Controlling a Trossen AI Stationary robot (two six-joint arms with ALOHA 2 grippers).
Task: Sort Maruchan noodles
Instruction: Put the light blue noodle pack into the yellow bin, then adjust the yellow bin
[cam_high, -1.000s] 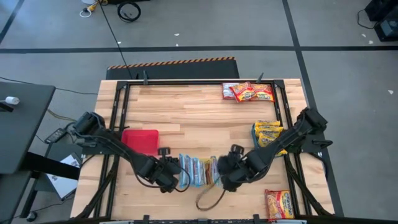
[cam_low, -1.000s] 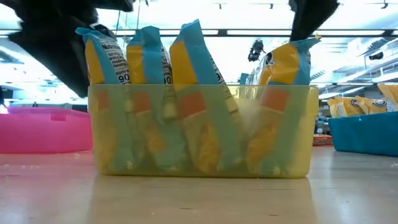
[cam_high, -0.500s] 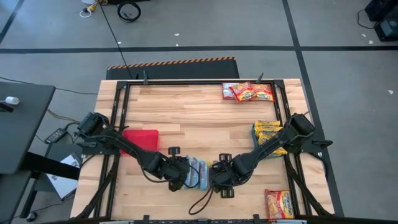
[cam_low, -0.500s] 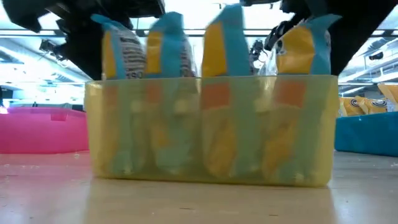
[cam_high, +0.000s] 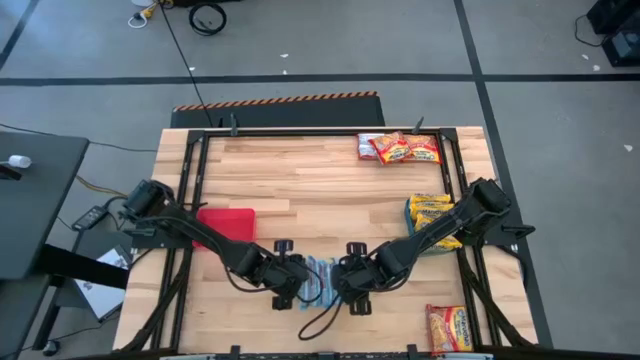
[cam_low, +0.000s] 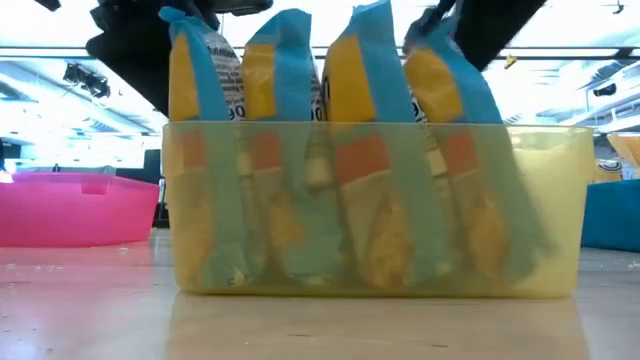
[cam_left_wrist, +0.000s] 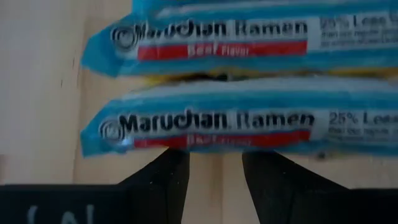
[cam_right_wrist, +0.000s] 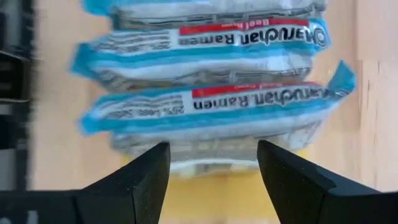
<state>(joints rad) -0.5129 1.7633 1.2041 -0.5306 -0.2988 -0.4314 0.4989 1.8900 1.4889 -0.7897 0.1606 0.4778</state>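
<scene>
While both my arms reach over the near middle of the bench (cam_high: 300, 180), my left pincer (cam_left_wrist: 215, 180) and my right pincer (cam_right_wrist: 213, 180) stand on opposite sides of the yellow tub (cam_low: 540, 200), each with its fingers apart and nothing between them. Directly ahead of both pincers, the blue-and-white Maruchan packets (cam_low: 290, 110) stand on edge in a row inside that tub, their crimped top seams sticking up above the rim. Farther out beyond my right pincer lie the yellow-orange packets (cam_high: 432, 212), the red packets (cam_high: 400, 148) at the far edge, and one more red packet (cam_high: 447, 326) near the front corner; the red tray (cam_high: 226, 226) sits beyond my left pincer.

I judge these packets light, with a brittle noodle block under thin crinkly film that is slick and gives easily. Squeezing the flat faces hard would probably crack the block. I would take one across its thin edge, just below the top seam, with a gentle close, since the loose film alone could slip or tear.
</scene>
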